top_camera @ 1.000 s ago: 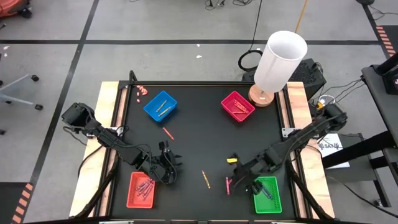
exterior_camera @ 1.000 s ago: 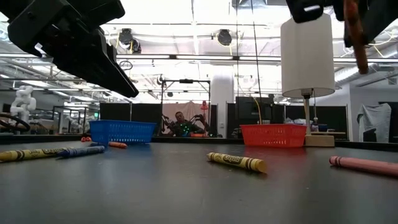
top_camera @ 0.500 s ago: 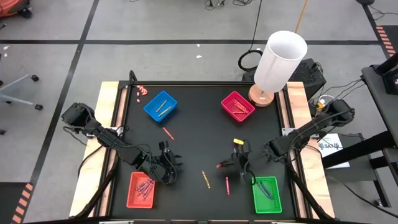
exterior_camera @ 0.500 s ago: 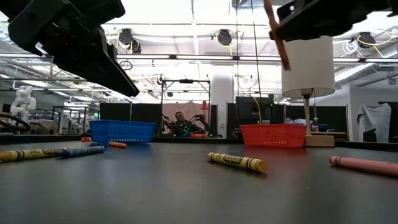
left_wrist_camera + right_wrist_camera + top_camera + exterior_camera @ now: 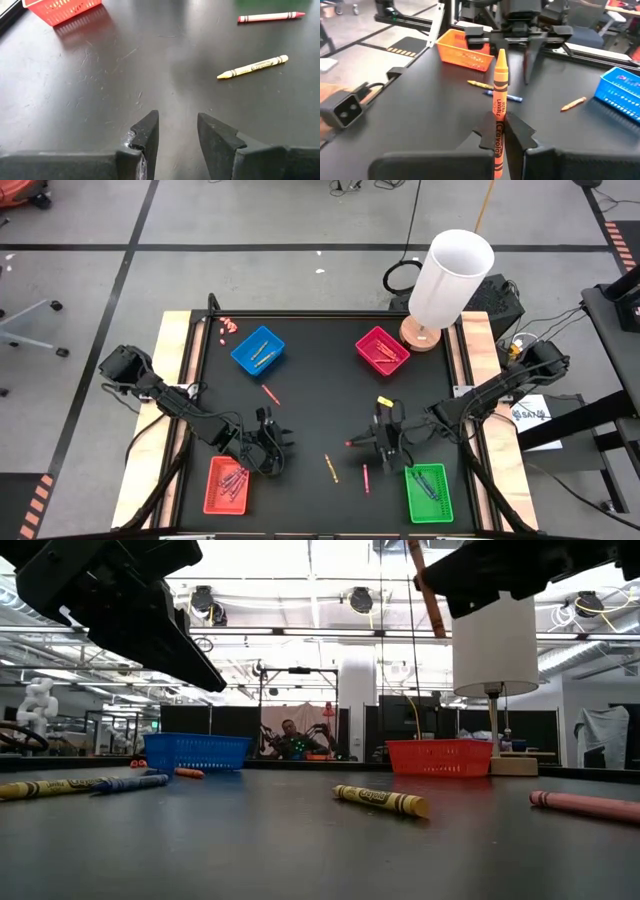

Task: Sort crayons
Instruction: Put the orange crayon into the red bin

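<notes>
My right gripper (image 5: 362, 444) hovers over the table's middle, shut on an orange crayon (image 5: 500, 85). My left gripper (image 5: 177, 132) waits open and low beside the red tray (image 5: 227, 485), holding nothing. Loose crayons lie flat on the black table: a yellow one (image 5: 330, 468), a pink one (image 5: 366, 478), an orange one (image 5: 270, 394), and a yellow and a blue one (image 5: 495, 92) by the left gripper. More crayons lie in the blue tray (image 5: 258, 350), the magenta tray (image 5: 382, 350), the red tray and the green tray (image 5: 430, 492). My right gripper pinches the orange crayon's lower part (image 5: 497, 117) between its two fingers (image 5: 517, 132). The fingers come nearly level from the table's right side and lie across the crayon. The crayon stands nearly upright, its pointed tip (image 5: 501, 52) up, lifted clear of the table.
A lamp with a tall white shade (image 5: 452, 275) stands on a wooden base at the far right corner. Tiny pink-red bits (image 5: 228, 327) lie at the far left corner. Bare black table lies between the four trays.
My right gripper has carried the orange crayon from beside the green tray toward the table's left and a little toward the far edge. It has tipped from pointing down to nearly level and has rolled. The crayon has swung with it and stays clear of the table.
</notes>
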You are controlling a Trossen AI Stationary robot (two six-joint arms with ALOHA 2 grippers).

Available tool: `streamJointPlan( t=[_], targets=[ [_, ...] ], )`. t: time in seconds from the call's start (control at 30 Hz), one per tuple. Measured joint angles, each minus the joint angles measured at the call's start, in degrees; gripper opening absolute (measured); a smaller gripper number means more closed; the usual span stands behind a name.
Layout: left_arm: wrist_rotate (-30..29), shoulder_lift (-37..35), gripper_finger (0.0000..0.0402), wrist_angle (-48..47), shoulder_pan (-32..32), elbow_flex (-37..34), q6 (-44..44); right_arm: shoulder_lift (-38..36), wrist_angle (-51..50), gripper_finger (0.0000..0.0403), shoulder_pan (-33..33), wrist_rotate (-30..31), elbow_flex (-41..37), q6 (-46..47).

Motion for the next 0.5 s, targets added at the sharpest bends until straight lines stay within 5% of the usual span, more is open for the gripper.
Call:
streamJointPlan(
  t=[0.5],
  targets=[
    [-1.14, 0.00, 0.0134, -0.04, 0.10, 0.00, -0.04, 0.00, 0.01, 0.0000, 0.17, -0.02, 0.00, -15.74]
  ],
)
